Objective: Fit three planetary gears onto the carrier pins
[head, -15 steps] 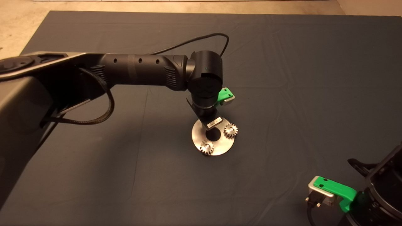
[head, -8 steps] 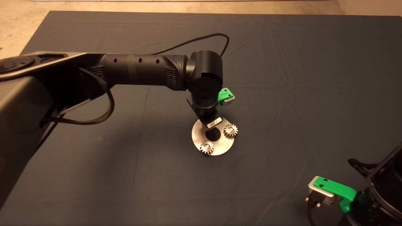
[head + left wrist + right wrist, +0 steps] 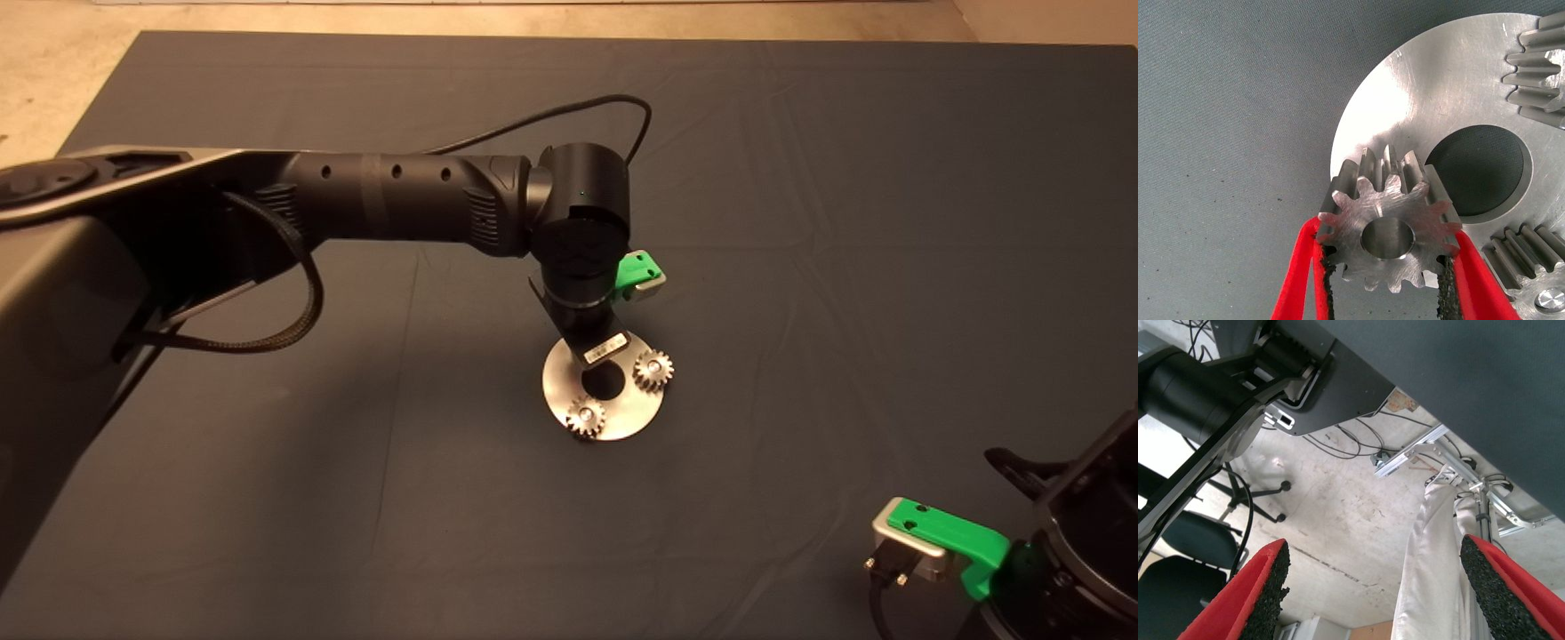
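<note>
My head camera looks down from above on the whole mat (image 3: 800, 222), taking in the disc (image 3: 622, 413) from afar. My left wrist camera sits very close over that same disc (image 3: 1405, 87), facing down. My right wrist camera points off the mat's edge at the floor (image 3: 1338, 513) beyond.

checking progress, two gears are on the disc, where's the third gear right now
In the left wrist view the third gear is clamped in the left gripper, over the disc rim, beside its central hole; in the head view the arm hides it.
</note>
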